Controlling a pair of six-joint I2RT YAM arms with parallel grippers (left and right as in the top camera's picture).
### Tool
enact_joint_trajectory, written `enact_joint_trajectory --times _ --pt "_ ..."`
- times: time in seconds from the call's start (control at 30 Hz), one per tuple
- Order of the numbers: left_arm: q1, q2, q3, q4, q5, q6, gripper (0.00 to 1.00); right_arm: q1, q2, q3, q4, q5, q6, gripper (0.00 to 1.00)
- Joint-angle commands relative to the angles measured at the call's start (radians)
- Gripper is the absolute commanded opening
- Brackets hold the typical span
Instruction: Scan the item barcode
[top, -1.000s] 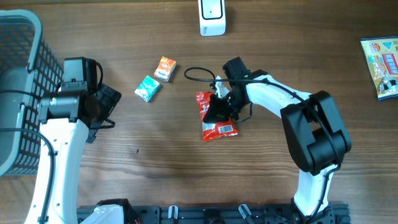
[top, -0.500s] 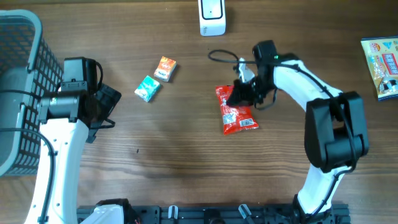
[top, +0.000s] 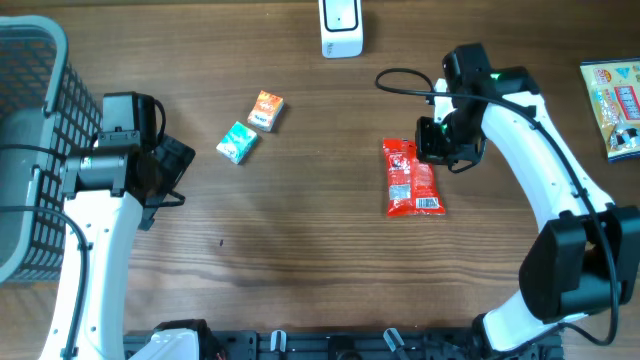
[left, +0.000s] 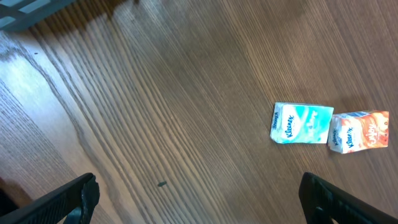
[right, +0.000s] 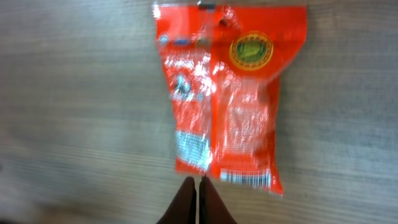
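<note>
Overhead: red packet (top: 410, 178) at 5 o'clock from scanner (top: 340, 28), right gripper (top: 440, 142) at its 1 o'clock corner
Left wrist: left gripper (left: 198, 196) jaws wide apart, holding nothing
Right wrist: jaws together, pinching packet's edge; to scan cleanly, face barcode (right: 245, 177) flat towards scanner

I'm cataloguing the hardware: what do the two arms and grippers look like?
The left arm and right arm have white links and bulky black joint housings. The left gripper and right gripper are black, with slim dark fingers. A thin black cable loops by the right wrist, where a small green light shows.
</note>
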Motion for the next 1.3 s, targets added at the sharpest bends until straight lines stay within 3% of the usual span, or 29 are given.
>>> enact_joint_trajectory --times 0.0,0.07,0.17,0.33,0.43,0.63,0.9,1.13,1.27 --pt "0.004 -0.009 0.001 0.000 0.005 -0.002 1.00 0.000 0.011 -0.159 0.105 0.048 0.093 0.04" --pt "0.004 -0.009 0.001 0.000 0.005 -0.002 1.00 0.000 0.011 -0.282 0.227 0.037 0.143 0.04" --pt "0.004 -0.009 0.001 0.000 0.004 -0.002 1.00 0.000 0.011 -0.327 0.257 0.035 0.161 0.04" --pt "0.004 -0.009 0.001 0.000 0.005 -0.002 1.00 0.000 0.010 -0.192 0.085 0.039 0.149 0.04" --pt "0.004 -0.009 0.001 0.000 0.005 -0.002 1.00 0.000 0.011 -0.179 0.092 0.066 0.148 0.04" --pt "0.004 -0.009 0.001 0.000 0.005 -0.002 1.00 0.000 0.025 -0.350 0.271 0.065 0.163 0.04" --pt "0.004 -0.009 0.001 0.000 0.005 -0.002 1.00 0.061 0.031 -0.374 0.477 -0.227 0.181 0.04" --pt "0.004 -0.009 0.001 0.000 0.005 -0.002 1.00 0.069 0.030 -0.044 0.145 -0.181 0.054 0.04" --pt "0.004 -0.009 0.001 0.000 0.005 -0.002 1.00 0.093 0.078 -0.209 0.262 -0.264 -0.021 0.04"
